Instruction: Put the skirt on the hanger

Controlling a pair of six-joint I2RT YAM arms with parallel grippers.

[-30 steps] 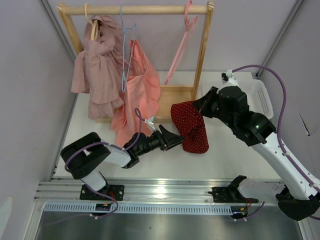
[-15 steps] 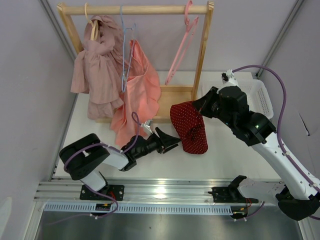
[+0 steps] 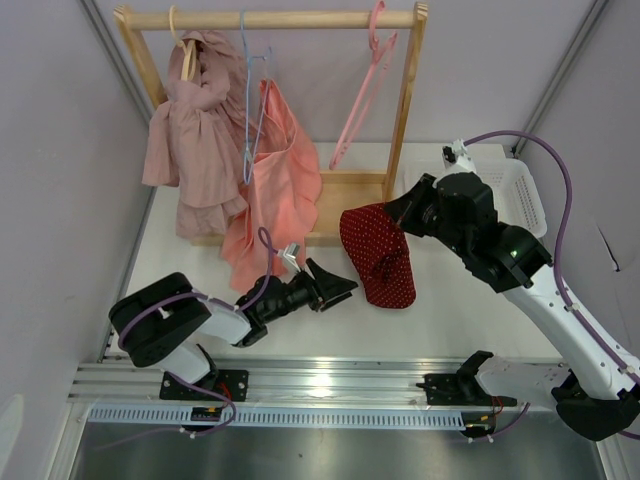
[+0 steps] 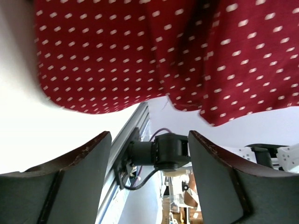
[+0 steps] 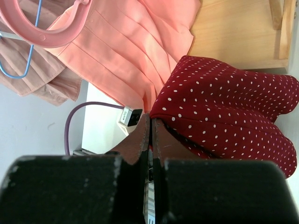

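My right claw pinched shut on skirt top edge; skirt hangs near rack base. My left claw spread wide, low beside skirt, not touching. Hanger on rail, well apart.

Left pincer splayed, right pincer clamped

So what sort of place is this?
Likely a robot test booth: plain walls around a white table, left arm and right arm bolted to a metal rail, a small wooden clothes rack.
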